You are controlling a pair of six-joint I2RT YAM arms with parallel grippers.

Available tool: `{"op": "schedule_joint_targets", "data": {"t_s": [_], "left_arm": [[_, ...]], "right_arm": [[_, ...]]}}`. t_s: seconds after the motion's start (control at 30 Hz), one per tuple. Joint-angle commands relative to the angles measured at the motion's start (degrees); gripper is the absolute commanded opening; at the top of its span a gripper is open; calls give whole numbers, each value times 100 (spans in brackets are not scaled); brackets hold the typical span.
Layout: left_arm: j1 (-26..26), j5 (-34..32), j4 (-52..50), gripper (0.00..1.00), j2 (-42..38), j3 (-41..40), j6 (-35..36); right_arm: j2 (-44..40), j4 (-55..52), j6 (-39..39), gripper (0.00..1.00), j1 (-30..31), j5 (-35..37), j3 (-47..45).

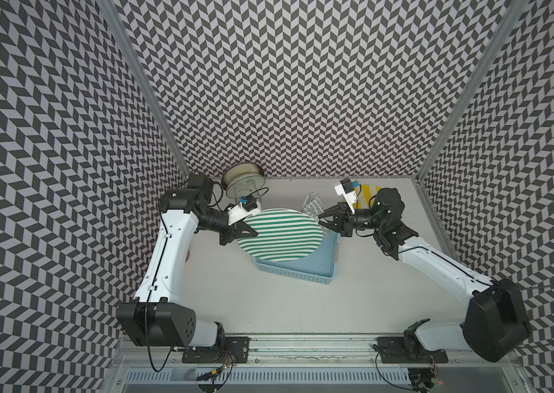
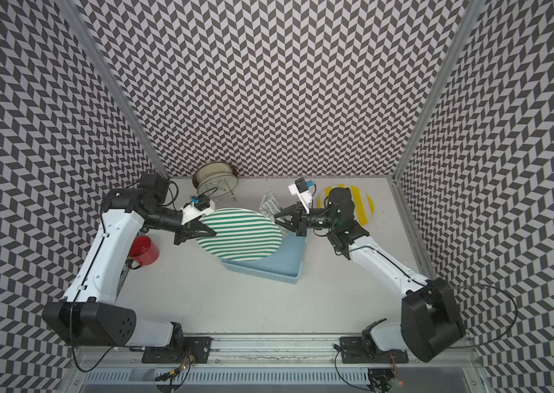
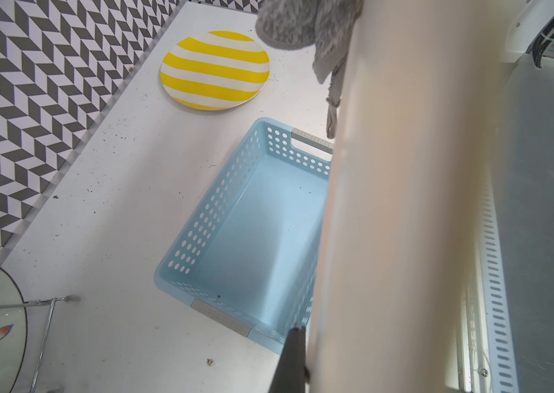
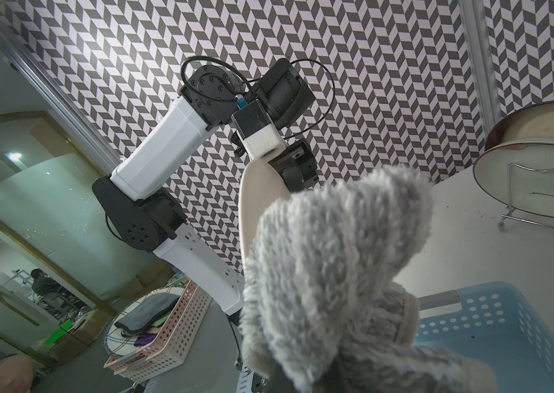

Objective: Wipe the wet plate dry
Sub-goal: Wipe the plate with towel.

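Above basket (image 1: pixel 297 273), left end effector (image 1: pixel 253 233) gripping plate (image 1: pixel 284 238)

The plate (image 1: pixel 282 238) is round, with green and white stripes on its face and a plain cream underside. It hangs tilted in the air over the blue basket (image 1: pixel 297 273), pinched at its rim by the closed left gripper (image 1: pixel 251 232). The cloth (image 1: pixel 312 203), a fluffy rag mottled grey and white, is bunched in the clamped right gripper (image 1: pixel 322 220) and lies against the plate's opposite edge, part of it standing above the rim.
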Motion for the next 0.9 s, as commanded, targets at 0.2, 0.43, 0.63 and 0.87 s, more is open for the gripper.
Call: {"op": "schedule_joint_targets", "data": {"t_s": [0.2,0.43,0.63,0.87], "left_arm": [[386,966,758,0,167,521,-1138],[565,1127,1151,0,342,623,-1746],[603,862,2417,0,270,181,-3128],[569,1442,2948,0,285,-103,-4210]], "right_arm": [[-181,295,168,0,168,-911,-278],[-263,422,260,0,147,-869,-371],[-349,483,290,0,151,-700,-426],[-369,563,297,0,159,-244,-463]]}}
